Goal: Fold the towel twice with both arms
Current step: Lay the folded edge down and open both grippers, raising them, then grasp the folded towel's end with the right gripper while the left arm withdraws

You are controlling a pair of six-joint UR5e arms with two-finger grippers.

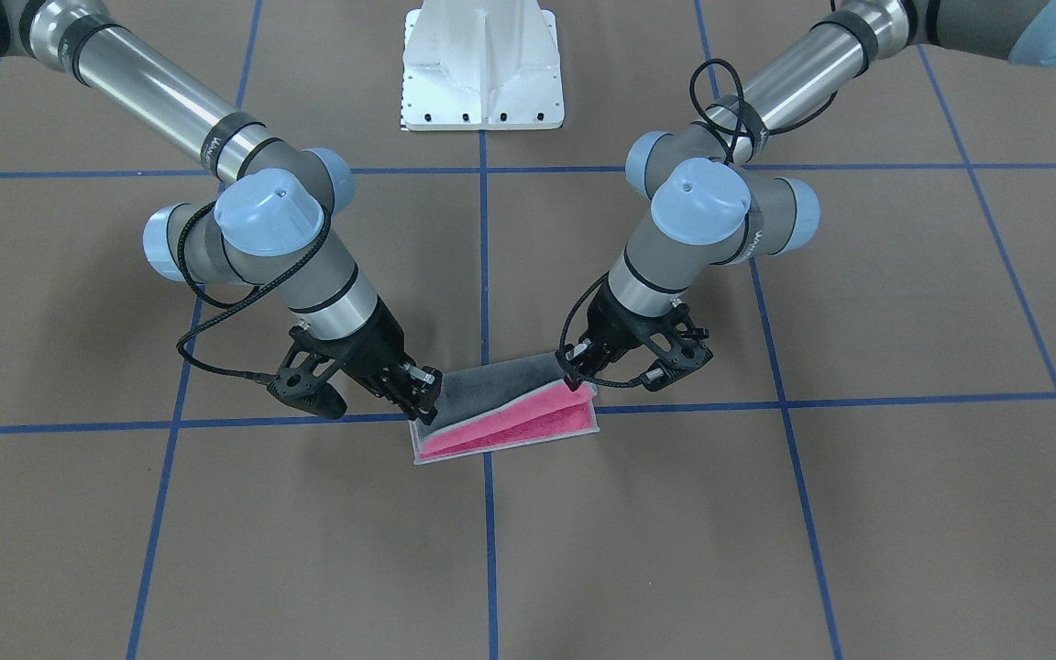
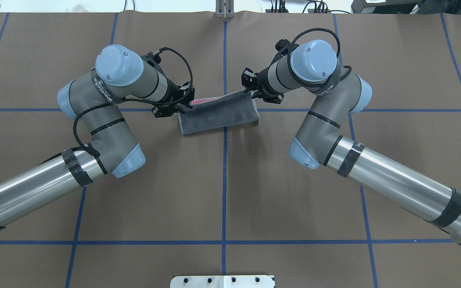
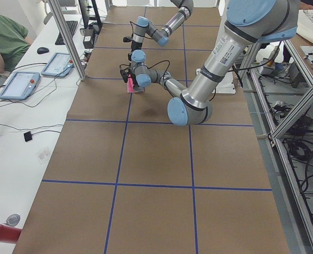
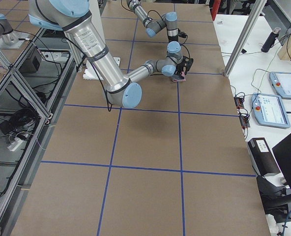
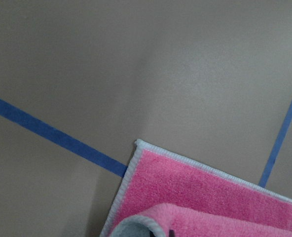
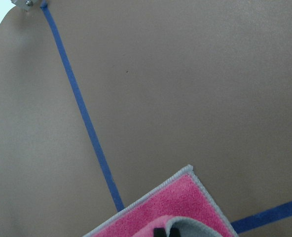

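Observation:
The towel (image 1: 502, 383) lies at the table's middle, half folded, with the grey face on top and pink showing under the raised flap. It also shows in the overhead view (image 2: 218, 115). My left gripper (image 1: 576, 383) (image 2: 183, 105) is shut on one corner of the raised flap. My right gripper (image 1: 424, 390) (image 2: 250, 91) is shut on the other corner. Both hold the flap's edge just above the lower pink layer. Each wrist view shows a pink bottom corner of the towel (image 5: 195, 192) (image 6: 178, 205) flat on the table, with the held fold at the frame's bottom.
The white pedestal base (image 1: 482, 73) stands behind the towel on the robot's side. Blue tape lines (image 1: 485, 275) cross the brown table cover. A side table with tablets (image 3: 19, 84) and a seated person (image 3: 3, 37) lies beyond the far table edge.

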